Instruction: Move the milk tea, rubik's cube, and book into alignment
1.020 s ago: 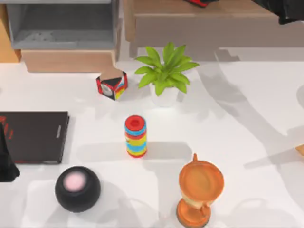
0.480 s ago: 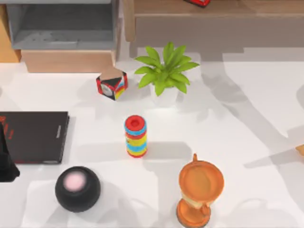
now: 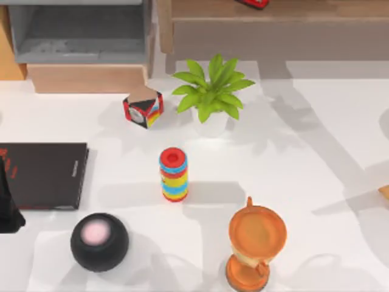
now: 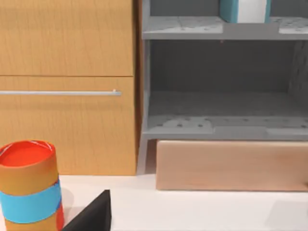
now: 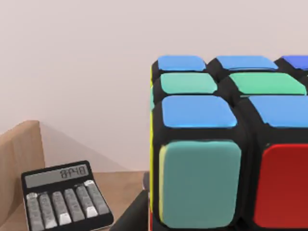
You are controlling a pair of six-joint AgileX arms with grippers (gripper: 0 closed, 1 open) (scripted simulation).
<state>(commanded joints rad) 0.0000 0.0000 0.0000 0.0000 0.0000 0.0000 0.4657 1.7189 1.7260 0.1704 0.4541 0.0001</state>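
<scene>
Entry, right arm. The rubik's cube sits very close in front of my right wrist camera. Its top face carries blue and green stickers. The side face toward the camera has a teal sticker next to a red one, and a thin yellow strip shows along its far edge. It stands square, top face level and turned slightly off the camera's line; as a cube it has no long axis. Its underside is cut off, so I cannot tell what it rests on. Beside it, farther off, a grey calculator lies on a wooden surface against a plain wall. I cannot tell whether my right gripper is released or clenched.

Entry, left arm. My left arm is parked at the table's left edge, just beside the black slab. Whether my left gripper is released or clenched, I cannot tell. The book stands on the upper board of the grey shelf. Its white page edges face the wrist camera between teal covers. Its top is cut off, so the long axis cannot be read. A banded cylinder with a red top stands near the wooden cabinet; I cannot tell whether it is the milk tea.
</scene>
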